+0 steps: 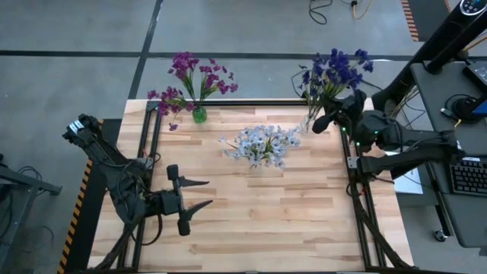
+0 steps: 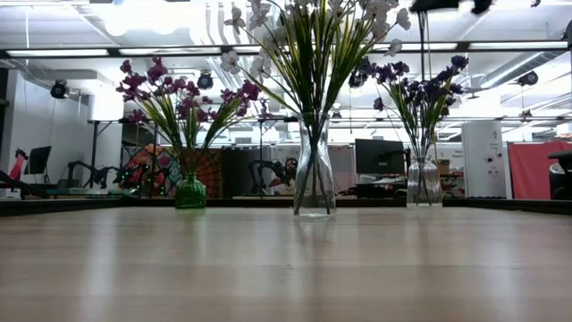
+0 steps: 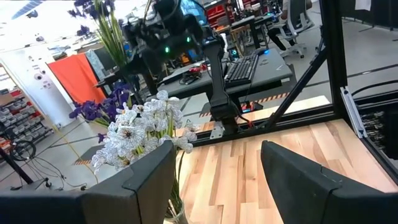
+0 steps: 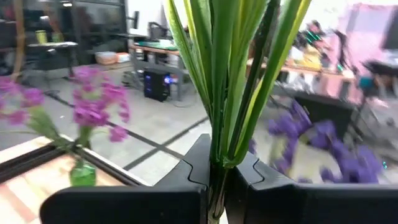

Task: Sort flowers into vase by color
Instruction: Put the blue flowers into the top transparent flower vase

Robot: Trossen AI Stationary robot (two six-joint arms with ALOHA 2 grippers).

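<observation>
Three vases stand on the table. A green vase point(image 1: 198, 115) at the far left holds the magenta-purple flowers point(image 1: 194, 76). A clear vase point(image 2: 315, 183) in the middle holds the pale white-lavender flowers point(image 1: 262, 144). A clear vase point(image 2: 424, 183) at the far right holds blue-violet flowers point(image 1: 335, 72). My right gripper point(image 1: 321, 122) is raised beside the blue-violet cluster and is shut on green stems. My left gripper point(image 1: 209, 192) hangs open over the near left of the table, away from every flower. My right gripper point(image 4: 217, 177) pinches a bundle of green stems and long leaves point(image 4: 219, 152) between its two fingers point(image 4: 186, 171). The leaves fan out beyond the fingers and leave the picture. Which blossoms top the bundle, and where its lower end sits, do not show.
A black frame rail point(image 1: 251, 104) runs along the far edge behind the vases, with side rails point(image 1: 152, 144) at left and right. Bare wood point(image 1: 274, 213) spreads across the near half of the table. A desk with a keyboard point(image 1: 468, 175) stands beyond the right edge.
</observation>
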